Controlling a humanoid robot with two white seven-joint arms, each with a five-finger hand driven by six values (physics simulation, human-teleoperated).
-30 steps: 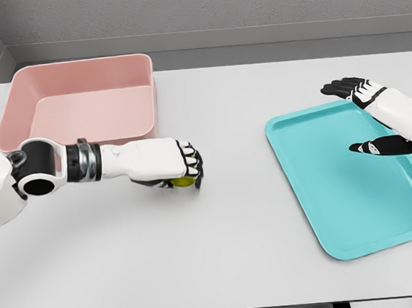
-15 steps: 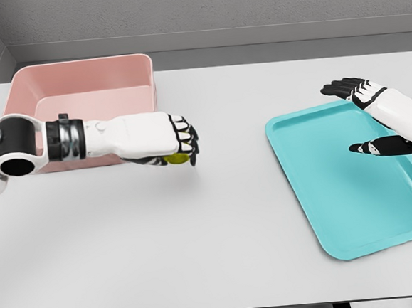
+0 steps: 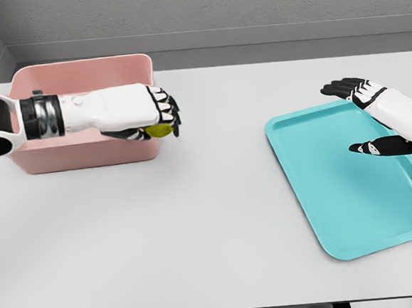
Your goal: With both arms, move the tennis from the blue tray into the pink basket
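Observation:
A yellow-green tennis ball is held in my left hand, whose fingers are curled around it. The hand hovers at the right front corner of the pink basket, with the forearm lying across the basket's interior. Only the ball's lower side shows beneath the fingers. The blue tray lies at the right with nothing on it. Over the tray's far right side my right hand stays with its fingers spread, holding nothing.
The white table stretches between basket and tray. A grey wall runs along the table's back edge. The table's front edge is near the bottom of the view.
My left hand has lifted the ball and carried it back and left, from the table in front of the basket to the basket's right front corner. The right arm has not moved.

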